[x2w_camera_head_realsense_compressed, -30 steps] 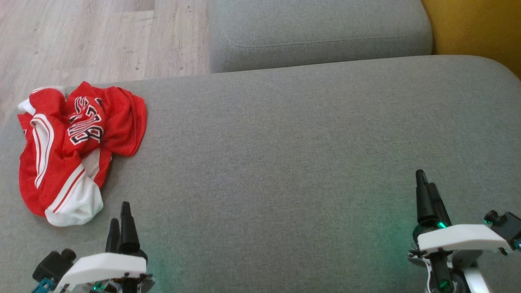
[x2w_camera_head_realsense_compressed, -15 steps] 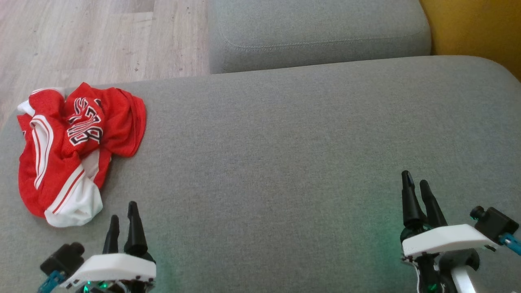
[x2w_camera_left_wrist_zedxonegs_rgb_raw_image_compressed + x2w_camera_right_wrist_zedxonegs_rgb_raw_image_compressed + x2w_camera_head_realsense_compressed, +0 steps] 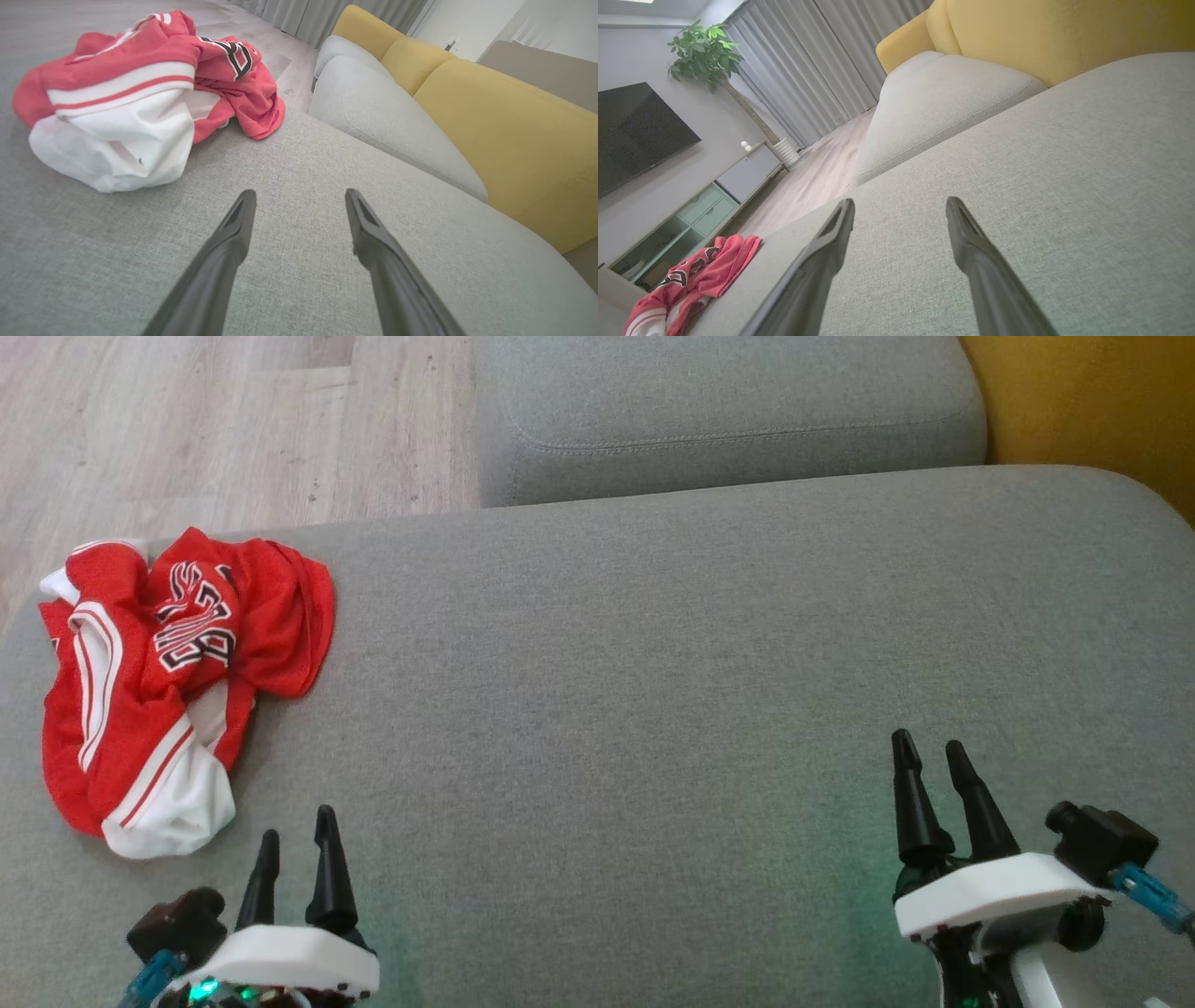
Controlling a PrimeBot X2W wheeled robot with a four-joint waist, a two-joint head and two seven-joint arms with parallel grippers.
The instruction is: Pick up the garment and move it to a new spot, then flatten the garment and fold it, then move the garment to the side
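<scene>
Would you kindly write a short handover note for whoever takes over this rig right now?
Left claw: open, empty, just right of the near end of the garment, not touching it.
Right claw: open, empty, far off at the right side of the grey seat cushion.
The garment, red and white, lies crumpled in a heap at the cushion's left end.
Done: nothing so far, by the look of it.
Left: pick it up, move it, flatten, fold, set aside.

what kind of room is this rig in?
Probably a home living room: a grey fabric sofa with yellow back cushions, a black flat-screen television on the wall, and a leafy green potted plant.
</scene>
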